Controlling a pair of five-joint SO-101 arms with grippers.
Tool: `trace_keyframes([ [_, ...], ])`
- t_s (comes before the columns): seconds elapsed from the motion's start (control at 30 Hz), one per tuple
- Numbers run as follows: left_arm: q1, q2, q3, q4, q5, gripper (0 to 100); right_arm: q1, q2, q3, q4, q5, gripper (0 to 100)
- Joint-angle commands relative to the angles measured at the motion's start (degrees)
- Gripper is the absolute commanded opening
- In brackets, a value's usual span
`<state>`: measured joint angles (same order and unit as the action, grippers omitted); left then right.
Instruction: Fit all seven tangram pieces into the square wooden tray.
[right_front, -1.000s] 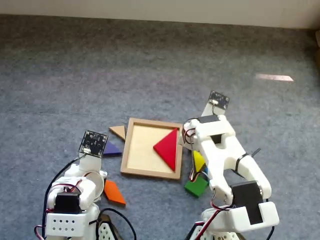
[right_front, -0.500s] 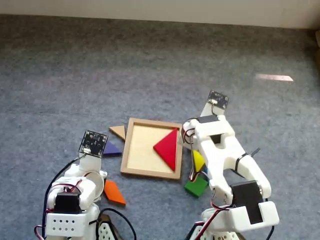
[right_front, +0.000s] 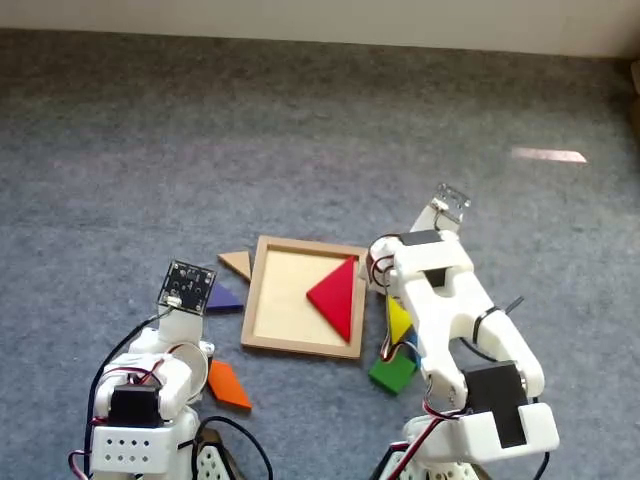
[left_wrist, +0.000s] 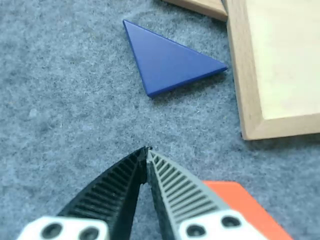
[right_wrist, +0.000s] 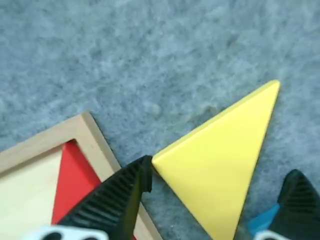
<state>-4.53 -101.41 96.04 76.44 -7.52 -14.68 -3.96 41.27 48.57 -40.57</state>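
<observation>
Grey felt carpet (right_front: 150, 150) bears one square wooden tray (right_front: 252, 300) holding one flat red triangle (right_front: 337, 295); six more pieces (right_front: 392, 372) lie around it. The right wrist view shows the right gripper (right_wrist: 220, 175) spread wide astride the yellow triangle (right_wrist: 235, 145). The left wrist view shows the left gripper (left_wrist: 146, 152), ribbed fingers pressed together and empty, near the blue triangle (left_wrist: 170, 62).

Likely a robot lab or hobby room: left arm (right_front: 150, 385) and right arm (right_front: 450, 320) stand on a grey felt desk (right_front: 200, 130) by a pale wall (right_front: 300, 15).
</observation>
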Motion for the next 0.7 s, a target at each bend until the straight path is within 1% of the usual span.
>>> trace_keyframes([
  [0.0,-0.75,-2.59,1.19,0.7,-0.18,1,0.66,-0.31,-0.13,-1.27,-1.23,38.3],
  [0.27,-0.75,-2.59,1.19,0.7,-0.18,1,0.48,-0.31,-0.48,-1.45,-1.32,38.3],
  [0.43,-0.75,-2.59,1.19,0.7,-0.18,1,0.48,-0.4,-0.13,-6.55,-1.32,38.3],
  [0.67,-0.75,-2.59,1.19,0.7,-0.18,1,0.75,-0.4,-0.13,-6.73,-1.23,38.3],
])
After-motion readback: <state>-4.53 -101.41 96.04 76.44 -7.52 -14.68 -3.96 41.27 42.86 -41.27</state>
